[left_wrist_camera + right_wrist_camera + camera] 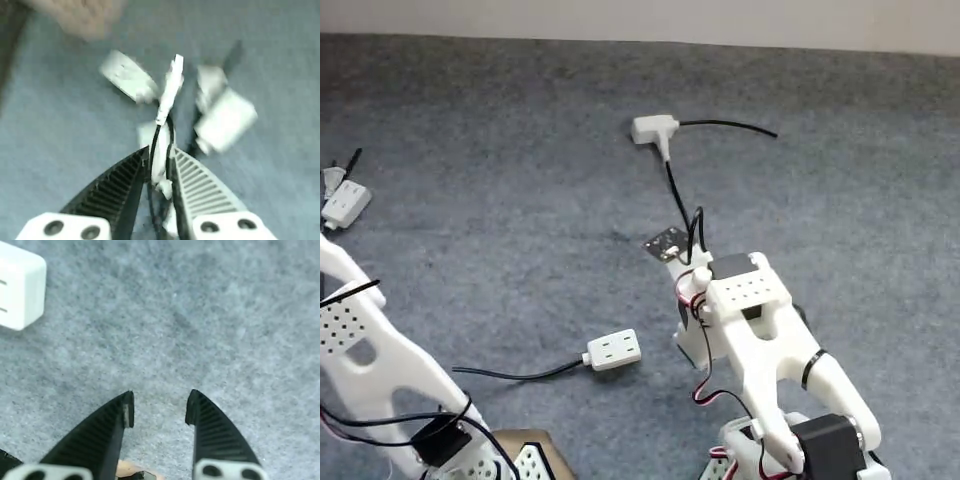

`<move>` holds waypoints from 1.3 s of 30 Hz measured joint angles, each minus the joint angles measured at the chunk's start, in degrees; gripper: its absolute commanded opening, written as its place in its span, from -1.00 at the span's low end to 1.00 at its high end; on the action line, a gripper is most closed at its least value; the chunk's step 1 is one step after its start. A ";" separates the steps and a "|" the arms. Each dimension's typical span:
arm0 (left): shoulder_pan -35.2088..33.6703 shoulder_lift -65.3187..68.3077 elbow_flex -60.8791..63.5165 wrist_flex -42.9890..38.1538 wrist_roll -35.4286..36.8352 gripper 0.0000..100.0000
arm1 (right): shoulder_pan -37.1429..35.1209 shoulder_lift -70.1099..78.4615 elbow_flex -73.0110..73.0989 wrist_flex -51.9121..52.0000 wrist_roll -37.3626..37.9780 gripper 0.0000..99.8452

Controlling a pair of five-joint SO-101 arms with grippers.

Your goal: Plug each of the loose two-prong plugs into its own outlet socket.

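The high camera sits above the near edge and looks down and away over the grey tabletop [500,190]. It takes in the left arm [380,350] at near left and the right arm [760,340] at near right.

The left wrist camera looks along its jaws from very close, past the plug [167,95] beyond their tips, to blurred white blocks [225,117]. The high view has an outlet block [345,203] at the left edge, beside that arm.

The right wrist camera faces down, close to the tabletop, with a slotted block [17,287] at its edge. In the high view this is the block just left of the right gripper.
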 measured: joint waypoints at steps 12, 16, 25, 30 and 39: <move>8.18 1.93 18.99 0.97 -6.15 -0.78 | -0.53 -0.09 2.02 0.00 0.00 -0.65; 7.47 2.02 18.99 -2.29 -5.98 -0.78 | -0.53 -0.09 3.16 -0.18 0.00 -0.65; 2.20 2.02 14.51 -7.65 -4.31 -0.78 | -0.53 -0.09 3.60 -1.41 0.00 -0.65; 0.35 2.02 14.51 -10.55 -4.31 -0.78 | -0.53 -0.09 3.60 -1.41 0.00 -0.65; -1.05 9.23 14.24 -13.89 -4.22 -0.78 | -0.53 -0.09 3.60 -1.41 0.00 -0.65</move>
